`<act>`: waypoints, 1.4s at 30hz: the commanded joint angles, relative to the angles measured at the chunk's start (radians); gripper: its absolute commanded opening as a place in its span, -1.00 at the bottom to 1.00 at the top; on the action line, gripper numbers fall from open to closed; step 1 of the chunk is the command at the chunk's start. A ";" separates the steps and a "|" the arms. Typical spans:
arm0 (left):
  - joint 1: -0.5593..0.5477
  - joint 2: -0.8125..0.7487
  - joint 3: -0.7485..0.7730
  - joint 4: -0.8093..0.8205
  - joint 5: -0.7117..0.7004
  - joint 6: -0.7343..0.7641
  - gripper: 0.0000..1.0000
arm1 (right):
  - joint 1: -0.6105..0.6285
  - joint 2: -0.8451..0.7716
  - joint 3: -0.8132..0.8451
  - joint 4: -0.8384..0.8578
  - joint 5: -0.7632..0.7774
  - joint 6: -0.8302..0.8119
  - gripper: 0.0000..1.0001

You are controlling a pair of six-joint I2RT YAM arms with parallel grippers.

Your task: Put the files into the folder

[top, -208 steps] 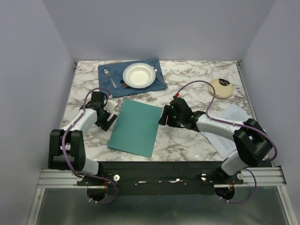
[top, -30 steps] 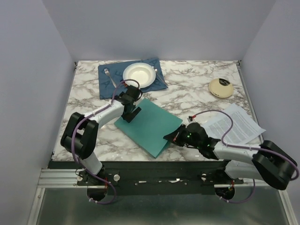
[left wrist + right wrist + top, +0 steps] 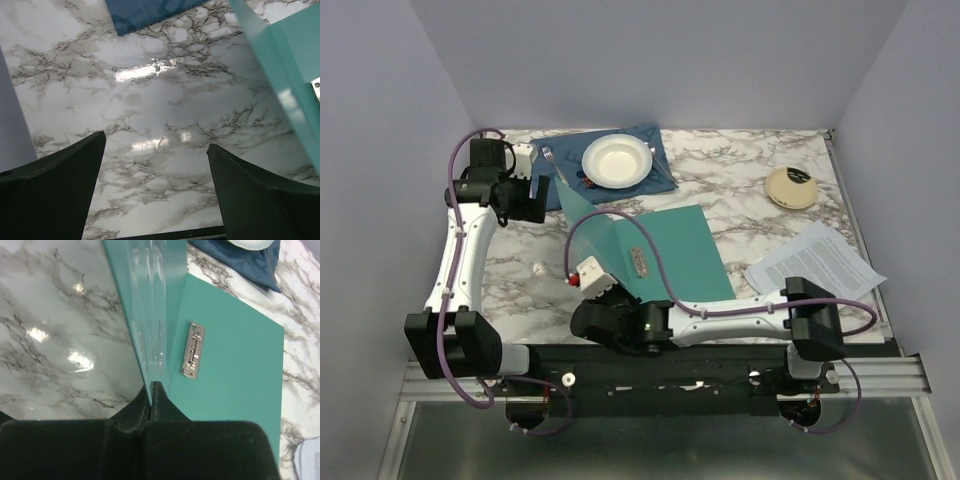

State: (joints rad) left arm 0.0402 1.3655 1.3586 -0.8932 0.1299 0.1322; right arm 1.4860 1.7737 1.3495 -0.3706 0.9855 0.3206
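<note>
My right pincer (image 3: pixel 151 387) has raised the folder (image 3: pixel 690 255) cover, clenched on its edge. My left pincer (image 3: pixel 156 141) hangs released over the worktop's (image 3: pixel 740 170) back-left corner.

you've got a smooth teal plastic folder (image 3: pixel 695 250), shiny metal clip (image 3: pixel 192 357) on it, glossy clear pocket (image 3: pixel 150 315), marble-look tabletop (image 3: pixel 165 125) throwing glare, blue cloth placemat (image 3: pixel 662 180), matt white paper files (image 3: pixel 815 265)

Folder (image 3: pixel 685 255) at centre, open: one leaf flat, other raised along left side. Clip (image 3: pixel 192 357) on flat leaf beside fold. Files (image 3: pixel 815 265) right of folder, apart. Placemat (image 3: pixel 655 178) behind folder; bowl (image 3: pixel 616 160) on it, fork (image 3: pixel 553 165) left of bowl. Round disc (image 3: pixel 791 187) back right.
</note>
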 commanded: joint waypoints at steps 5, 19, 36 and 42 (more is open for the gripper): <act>0.107 -0.057 -0.006 -0.035 0.085 0.043 0.98 | 0.010 0.240 0.194 -0.119 -0.138 -0.176 0.11; 0.127 -0.022 -0.016 -0.018 0.102 0.026 0.98 | 0.010 0.078 0.030 -0.034 -0.367 -0.114 0.52; 0.128 -0.063 -0.073 -0.027 0.109 0.079 0.98 | -0.477 0.317 0.341 -0.353 -0.525 0.138 0.40; 0.128 -0.088 -0.092 -0.032 0.116 0.087 0.98 | -0.498 0.406 0.433 -0.373 -0.605 0.146 0.38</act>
State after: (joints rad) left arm 0.1627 1.3178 1.2770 -0.9119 0.2169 0.1986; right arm 0.9871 2.1399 1.7290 -0.6697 0.4610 0.4454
